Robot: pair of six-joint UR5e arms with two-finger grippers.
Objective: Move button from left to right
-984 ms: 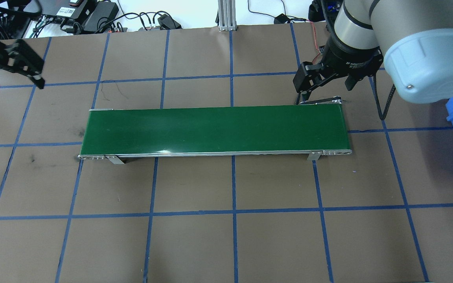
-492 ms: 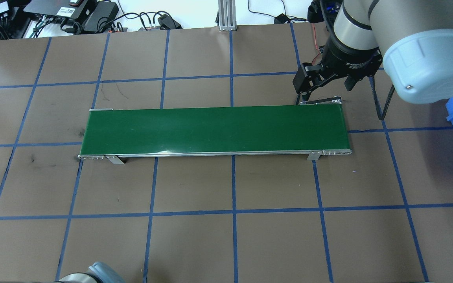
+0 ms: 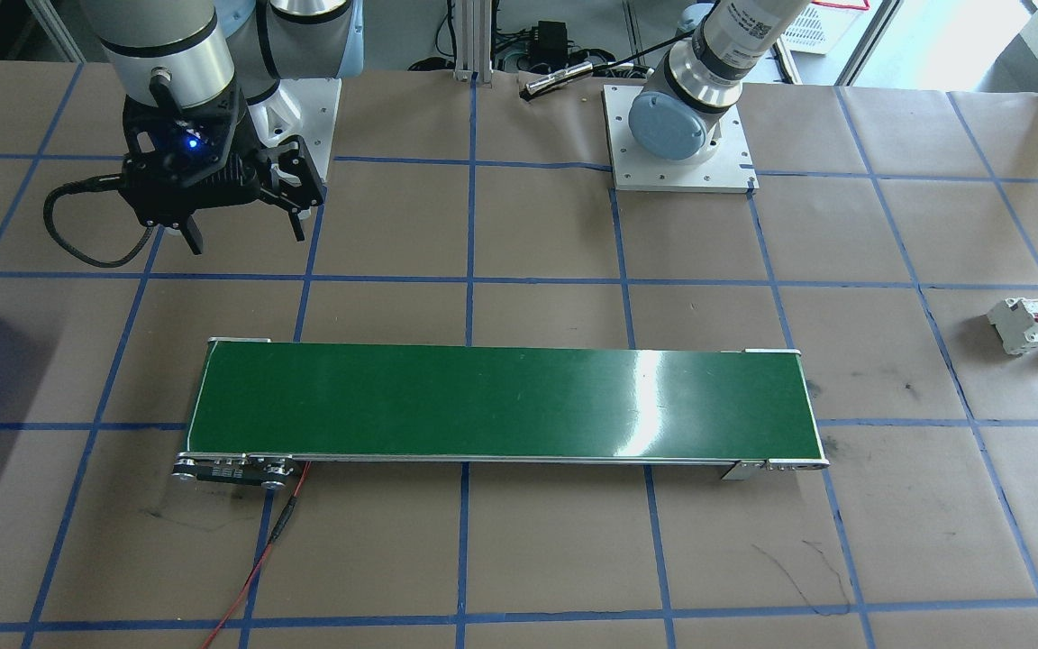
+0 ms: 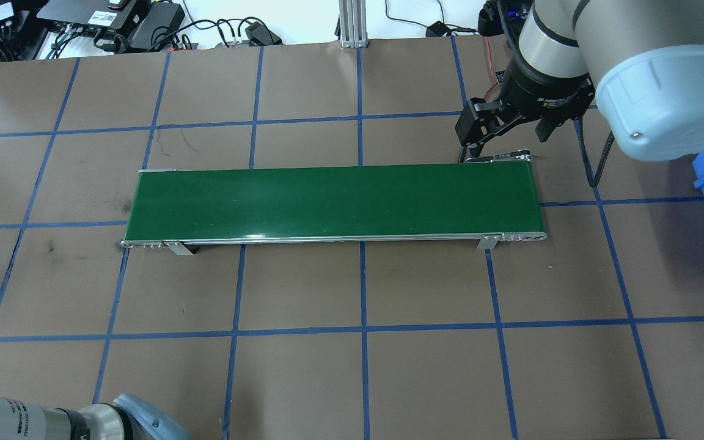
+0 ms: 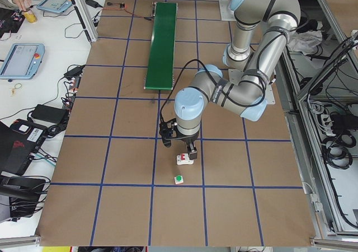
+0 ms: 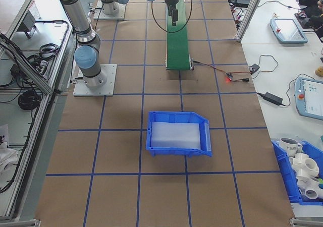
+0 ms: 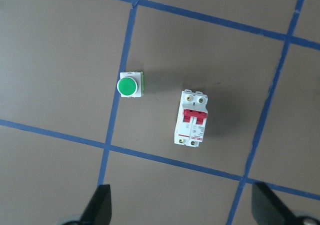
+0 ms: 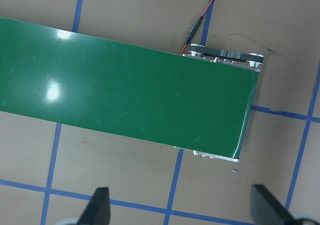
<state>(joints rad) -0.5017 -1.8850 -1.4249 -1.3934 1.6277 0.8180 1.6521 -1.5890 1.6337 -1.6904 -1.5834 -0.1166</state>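
Right now I judge I'm lining up the pick: my left hand (image 7: 180, 212) hangs wide open and empty near the button (image 7: 129, 86), which sits on the counter (image 7: 60, 40) beside the white breaker (image 7: 192, 118). Next I must shift over the button and descend. My right hand (image 3: 240, 233) waits open, empty. The blue bin (image 6: 178, 132) holds only a pale liner.

1 button (image 7: 129, 86), 1 breaker (image 7: 192, 118), 1 conveyor (image 4: 333, 203), 2 bins (image 6: 178, 133).
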